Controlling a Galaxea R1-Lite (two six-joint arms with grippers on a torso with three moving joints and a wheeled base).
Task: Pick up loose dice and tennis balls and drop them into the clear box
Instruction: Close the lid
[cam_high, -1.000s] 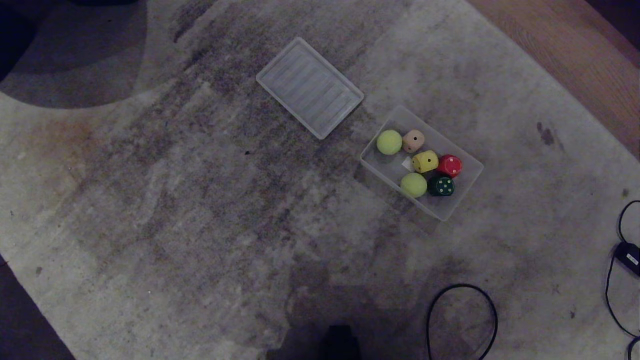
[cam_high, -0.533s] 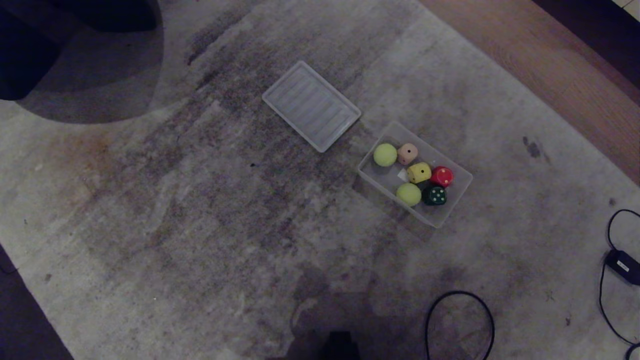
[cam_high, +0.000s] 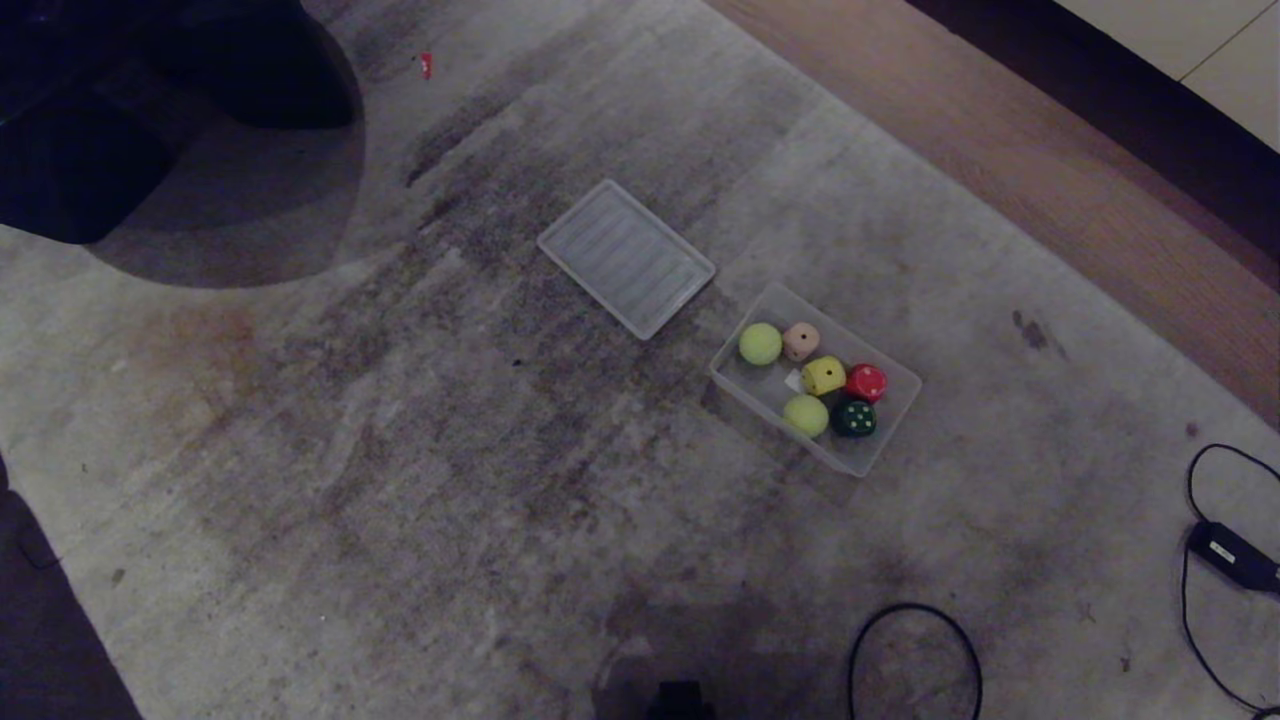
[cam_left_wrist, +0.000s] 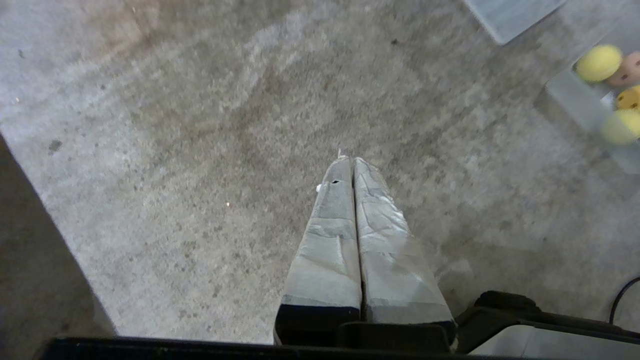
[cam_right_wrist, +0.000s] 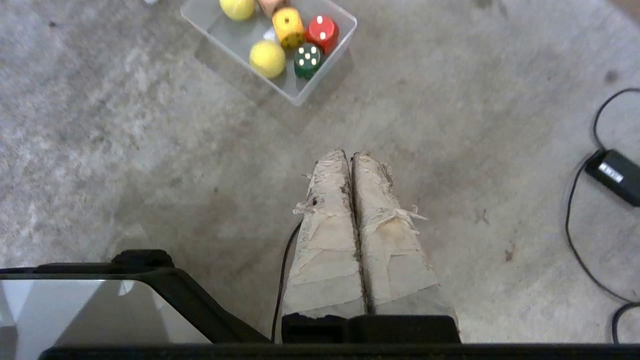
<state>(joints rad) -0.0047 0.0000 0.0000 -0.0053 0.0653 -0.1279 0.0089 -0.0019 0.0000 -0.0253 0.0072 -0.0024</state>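
Camera view higher; clear box (cam_high: 880, 445) (full) unmoved.

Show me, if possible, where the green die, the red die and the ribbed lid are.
green die (cam_high: 856, 419), head view, on its top face with pale pips.
red die (cam_high: 866, 383), head view, on its top face.
ribbed lid (cam_high: 626, 258), head view, on the middle of its ribbed panel.

- We see the clear box (cam_high: 893, 423) on the rug, uncovered.
- Inside lie two tennis balls (cam_high: 760, 343) and four dice (cam_high: 823, 375): beige, yellow, red, green.
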